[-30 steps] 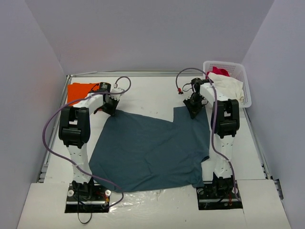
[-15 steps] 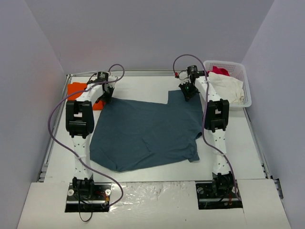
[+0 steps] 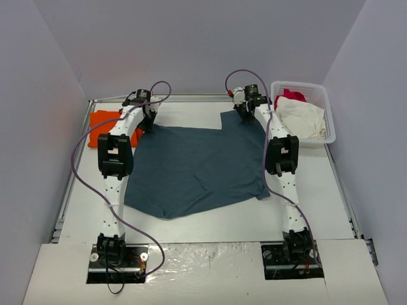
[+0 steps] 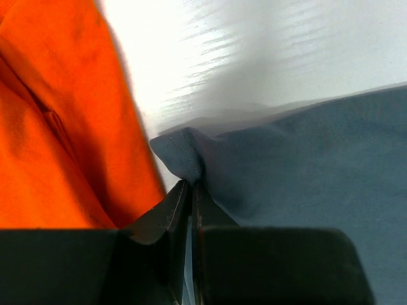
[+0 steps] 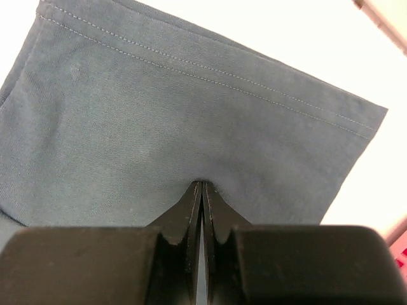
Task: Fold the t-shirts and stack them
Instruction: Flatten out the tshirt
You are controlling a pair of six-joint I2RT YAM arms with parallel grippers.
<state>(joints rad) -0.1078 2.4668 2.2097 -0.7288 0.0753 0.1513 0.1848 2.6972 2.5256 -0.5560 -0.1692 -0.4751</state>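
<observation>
A slate-blue t-shirt (image 3: 191,165) lies spread over the middle of the table, stretched toward the far edge. My left gripper (image 3: 147,122) is shut on its far left corner (image 4: 184,149), pinching a fold of cloth. My right gripper (image 3: 245,113) is shut on the far right part of the same shirt (image 5: 191,127), near a stitched hem. A bright orange t-shirt (image 3: 105,124) lies folded at the far left, right beside the left gripper (image 4: 191,187); its cloth fills the left of the left wrist view (image 4: 57,127). The right gripper (image 5: 201,185) has blue cloth between its tips.
A white basket (image 3: 321,101) stands at the far right, holding a white garment (image 3: 302,121) and a red-pink garment (image 3: 287,96). Both arms reach far out over the table. Grey walls close in the sides and back.
Both grippers moved toward the far edge, dragging the blue t-shirt with them. The shirt now lies farther back and flatter, its near hem pulled away from the arm bases.
</observation>
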